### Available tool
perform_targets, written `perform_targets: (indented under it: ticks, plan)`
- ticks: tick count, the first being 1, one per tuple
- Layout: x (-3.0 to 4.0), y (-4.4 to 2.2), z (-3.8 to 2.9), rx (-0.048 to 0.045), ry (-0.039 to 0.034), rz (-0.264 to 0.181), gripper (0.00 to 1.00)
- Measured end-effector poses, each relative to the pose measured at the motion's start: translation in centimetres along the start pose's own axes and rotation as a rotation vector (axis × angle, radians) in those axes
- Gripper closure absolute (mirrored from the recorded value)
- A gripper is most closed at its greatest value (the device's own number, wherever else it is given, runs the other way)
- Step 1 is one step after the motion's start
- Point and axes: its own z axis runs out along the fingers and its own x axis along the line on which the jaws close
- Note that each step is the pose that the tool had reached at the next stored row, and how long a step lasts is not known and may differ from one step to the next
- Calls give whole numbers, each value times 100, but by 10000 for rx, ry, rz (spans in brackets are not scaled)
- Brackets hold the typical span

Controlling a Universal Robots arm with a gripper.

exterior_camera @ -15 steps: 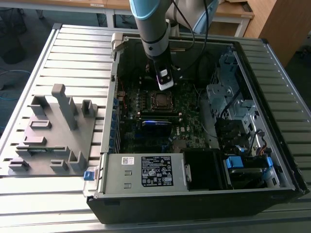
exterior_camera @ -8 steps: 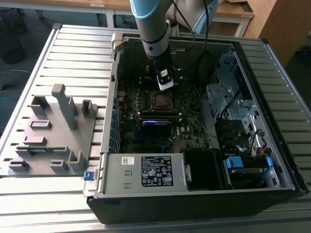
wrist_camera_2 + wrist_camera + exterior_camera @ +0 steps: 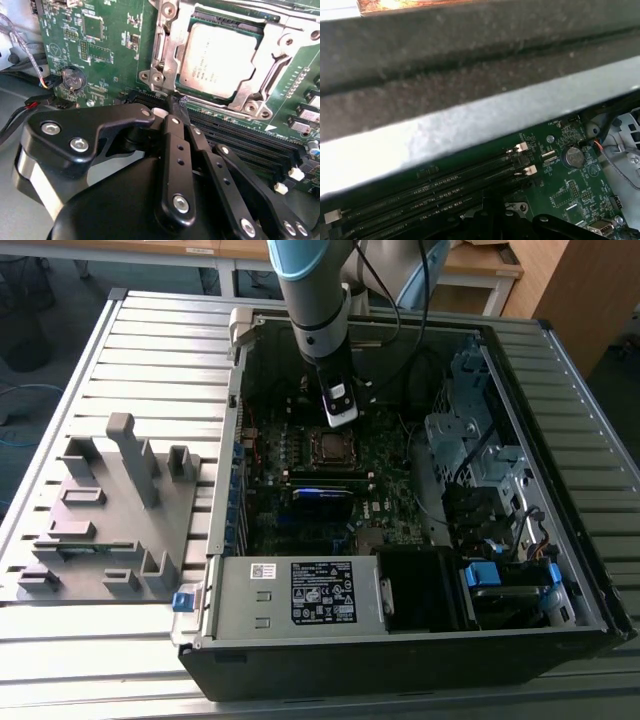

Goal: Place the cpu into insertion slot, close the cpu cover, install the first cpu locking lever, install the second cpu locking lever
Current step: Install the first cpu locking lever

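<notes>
— As the arm reaches down into the open computer case (image 3: 400, 668), where does the tool stand in the exterior view?

— The gripper (image 3: 340, 420) hangs low over the green board (image 3: 395, 475), close above the insertion slot (image 3: 313, 447). A grey fixture plate (image 3: 100, 530) lies outside the case, at the exterior view's left.

— And in the second wrist view?

— The cpu (image 3: 222, 60) lies flat in the slot with its dull metal top up. It is square, so it has no long axis, and its edges run parallel to the frame around it. The cpu cover (image 3: 272, 62) is down over it, and the chip shows through the window. The black fingers (image 3: 172, 145) meet at their tips with nothing between them (I see no gap there). The tips are at the cover's edge, on the side of the memory slots (image 3: 240, 142). These slots run alongside that edge of the socket. A coin battery (image 3: 74, 79) sits well apart on the board.

— What of the first wrist view?

— A grey case wall (image 3: 470, 125) rises above the memory slots (image 3: 445, 187), whose length runs along it. The coin battery (image 3: 572, 156) is just past their white-clipped ends.
</notes>
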Motion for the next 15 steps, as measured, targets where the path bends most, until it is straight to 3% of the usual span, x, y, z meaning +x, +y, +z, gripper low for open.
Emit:
perform_targets:
  ticks: [15]
  plan:
    - [-1, -7, 5, -24, 7, 8, 90]
